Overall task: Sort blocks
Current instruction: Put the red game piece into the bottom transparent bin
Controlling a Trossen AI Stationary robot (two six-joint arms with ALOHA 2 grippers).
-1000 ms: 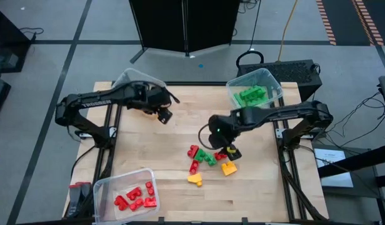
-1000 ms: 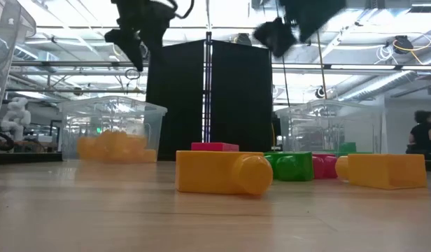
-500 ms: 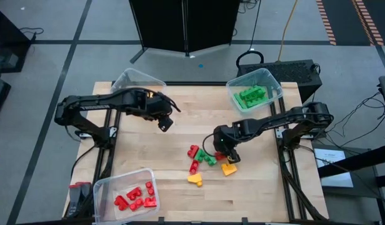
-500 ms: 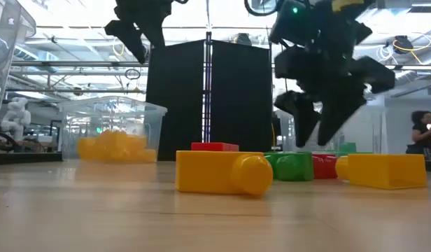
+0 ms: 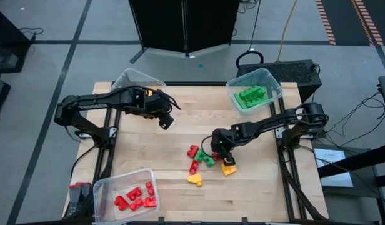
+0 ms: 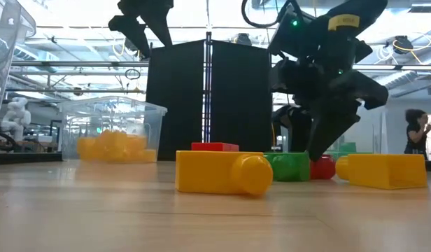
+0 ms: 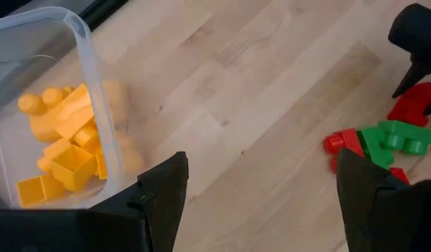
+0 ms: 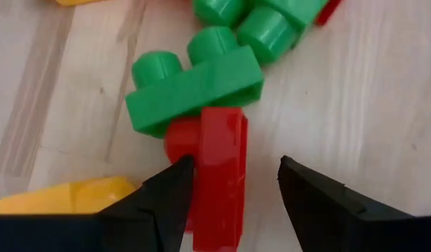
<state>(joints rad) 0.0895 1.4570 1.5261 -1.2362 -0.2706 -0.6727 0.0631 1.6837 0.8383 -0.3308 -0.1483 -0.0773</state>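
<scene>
Right wrist view put our right hand (image 8: pixel 233 189) directly over the red block (image 8: pixel 219 168), fingers apart on either side of its long axis, nothing gripped; the green block (image 8: pixel 194 87) touched its far end, our left hand (image 5: pixel 166 120) well apart, open, empty

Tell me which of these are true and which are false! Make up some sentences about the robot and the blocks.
1. The right gripper is open around a red block. True.
2. The bin of green blocks sits at the table's near left corner. False: it is at the far right corner; the red blocks' bin is near left.
3. The left gripper holds a yellow block. False: it is open and empty.
4. Two yellow blocks lie loose on the table. True.
</scene>
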